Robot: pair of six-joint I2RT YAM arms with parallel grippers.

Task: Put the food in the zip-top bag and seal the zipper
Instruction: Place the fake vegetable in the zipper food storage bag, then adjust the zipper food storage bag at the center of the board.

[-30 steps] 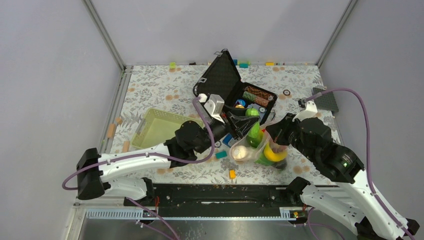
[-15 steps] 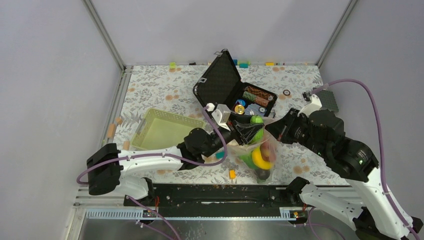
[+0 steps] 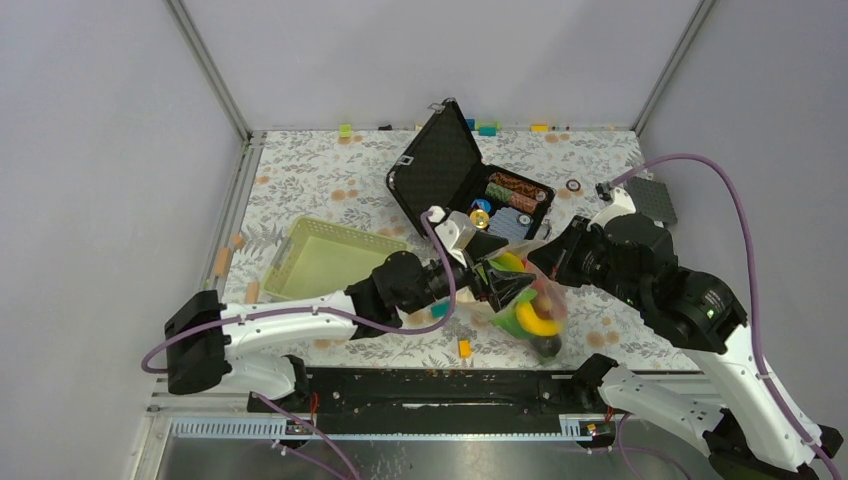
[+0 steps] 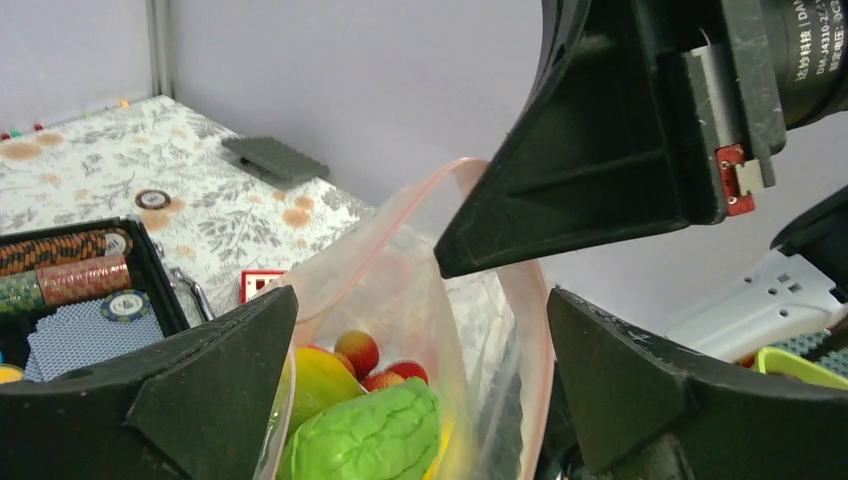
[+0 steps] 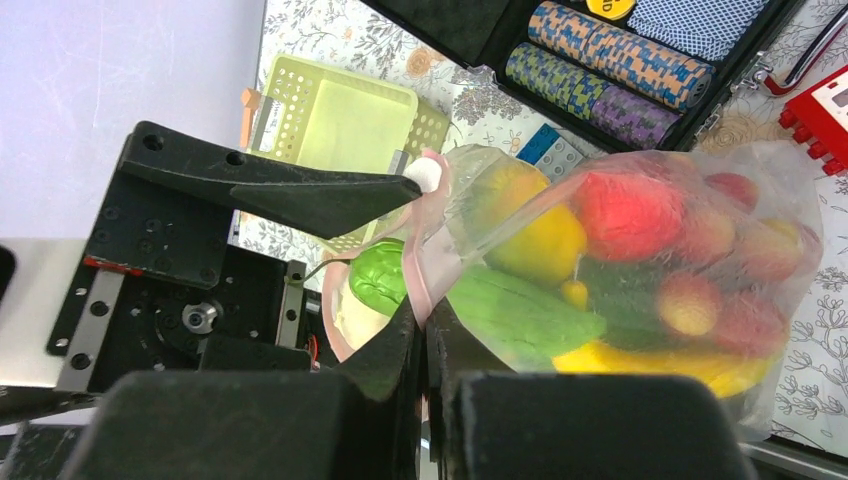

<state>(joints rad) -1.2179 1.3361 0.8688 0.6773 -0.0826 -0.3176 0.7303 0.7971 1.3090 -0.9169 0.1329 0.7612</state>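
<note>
The bag [image 5: 640, 250] hangs between the two grippers over the desk [image 3: 320, 180], just in front of the open black case [image 3: 440, 160] and to the right of the green basket [image 3: 315, 262]. The food is inside it. Through the clear plastic show a green leaf [image 4: 365, 440], red berries [image 4: 360, 352], a yellow banana [image 5: 640, 365] along the bottom, and other red and yellow pieces pressed together.

The right gripper [image 5: 422, 310] is clamped on the bag's rim, with the pink zipper [image 5: 425, 250] pinched flat between its closed fingers. From the left wrist view, its dark wedge comes in from the upper right and its tip sits on the bag's edge.

The left gripper [image 3: 515, 283] is spread wide. Its two fingers stand well apart at either side of the bag's mouth, and neither squeezes the plastic. In the right wrist view, one left finger [image 5: 260, 190] reaches across, and its black tip touches the top corner of the rim.

The mouth gapes — the pink strip curves away from the far wall, so the zipper is not pressed shut there.

Rolls of striped chips [image 5: 620, 65] lie in the case beyond the bag.
</note>
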